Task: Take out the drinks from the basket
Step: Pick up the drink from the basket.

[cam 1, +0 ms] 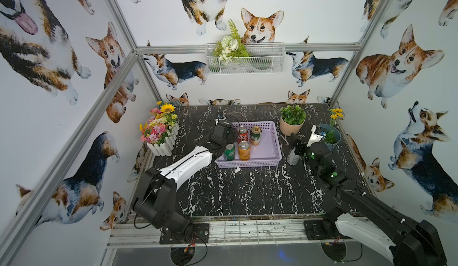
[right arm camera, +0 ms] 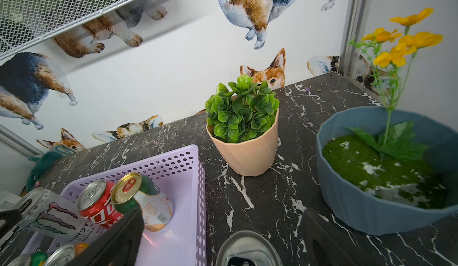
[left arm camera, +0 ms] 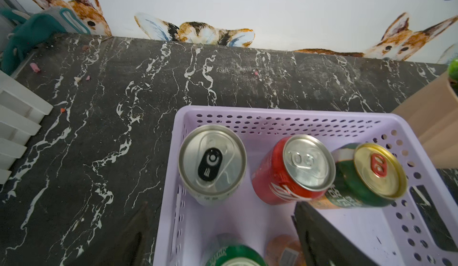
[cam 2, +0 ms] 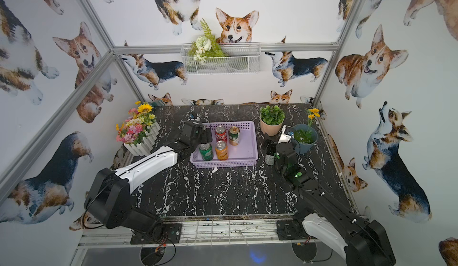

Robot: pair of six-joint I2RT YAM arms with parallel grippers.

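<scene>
**Lilac basket down to five cans as left arm lines up on the corner one**

Silver-grey can [left arm camera: 212, 164] stands upright in a far corner of the basket [cam 1: 269, 150], close to two walls. The left gripper [cam 1: 228, 139] hangs over it with its fingers [left arm camera: 322, 237] spread wide and nothing held. Red [cam 1: 242, 134], dark-green-and-gold [cam 1: 255, 135], bright green [cam 1: 229, 152] and orange [cam 1: 244, 150] cans wait in the same basket. A sixth, silver-grey drink [cam 1: 293, 154] already stands on the marble-patterned table [cam 1: 247, 190] just beside the basket, between the parted, empty fingers of the right gripper [cam 1: 297, 145].

The corner pick looks tight. In the left wrist view one blurred finger seems to sit outside the basket wall, so the jaws probably need to shift inward. One finger would then drop between wall and can, the other into the gap on the red can's side. A grip below the rim and a straight lift should clear the wall without tipping the neighbours. The right arm is best raised straight up, so it does not knock over the can on the table.
</scene>
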